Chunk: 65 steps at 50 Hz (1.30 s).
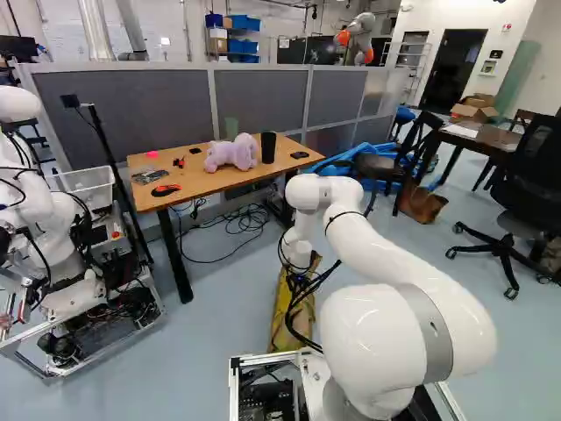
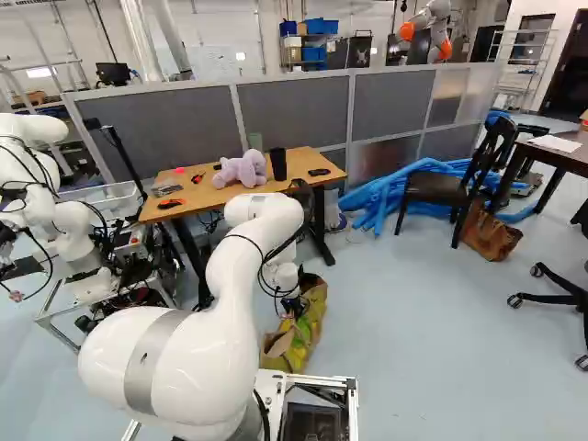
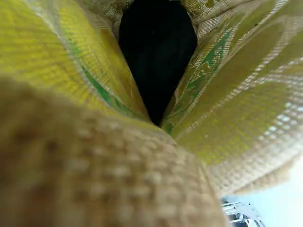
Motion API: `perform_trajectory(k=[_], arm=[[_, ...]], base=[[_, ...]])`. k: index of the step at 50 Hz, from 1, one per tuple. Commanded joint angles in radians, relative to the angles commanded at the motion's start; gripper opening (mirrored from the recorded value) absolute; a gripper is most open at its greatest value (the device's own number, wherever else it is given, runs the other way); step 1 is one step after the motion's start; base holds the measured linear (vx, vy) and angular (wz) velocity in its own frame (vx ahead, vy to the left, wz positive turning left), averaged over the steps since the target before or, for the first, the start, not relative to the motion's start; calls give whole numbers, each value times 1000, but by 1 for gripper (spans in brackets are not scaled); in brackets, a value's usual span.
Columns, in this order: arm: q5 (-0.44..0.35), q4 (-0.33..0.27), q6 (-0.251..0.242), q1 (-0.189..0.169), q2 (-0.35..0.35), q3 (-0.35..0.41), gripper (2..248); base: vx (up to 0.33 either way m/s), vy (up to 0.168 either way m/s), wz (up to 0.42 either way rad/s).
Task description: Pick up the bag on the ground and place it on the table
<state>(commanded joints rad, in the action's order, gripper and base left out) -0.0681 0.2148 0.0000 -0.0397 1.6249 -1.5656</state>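
Bag: yellow-patterned burlap bag (image 2: 310, 333) seen right there on the floor (image 2: 413, 340), lower middle of the right base view
Tool (image 2: 292, 307): held at the bag's top, grip masked; open or closed can't be told
Tabletop (image 1: 206, 182): spotted upper left, left base view; plush toy (image 1: 232, 153) on it

Two tables (image 1: 202, 181), one yellow bag (image 2: 309, 333), one plush toy (image 1: 231, 153), one cup (image 1: 268, 147); perhaps three chairs (image 2: 434, 186).

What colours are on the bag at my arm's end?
The bag is yellow with green streaks and coarse tan weave, best seen in the wrist view.
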Motion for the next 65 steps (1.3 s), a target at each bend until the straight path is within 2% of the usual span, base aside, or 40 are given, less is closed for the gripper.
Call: perform_trajectory(k=[65], arm=[[0,0,0,0,-250,239,23]], base=[[0,0,0]])
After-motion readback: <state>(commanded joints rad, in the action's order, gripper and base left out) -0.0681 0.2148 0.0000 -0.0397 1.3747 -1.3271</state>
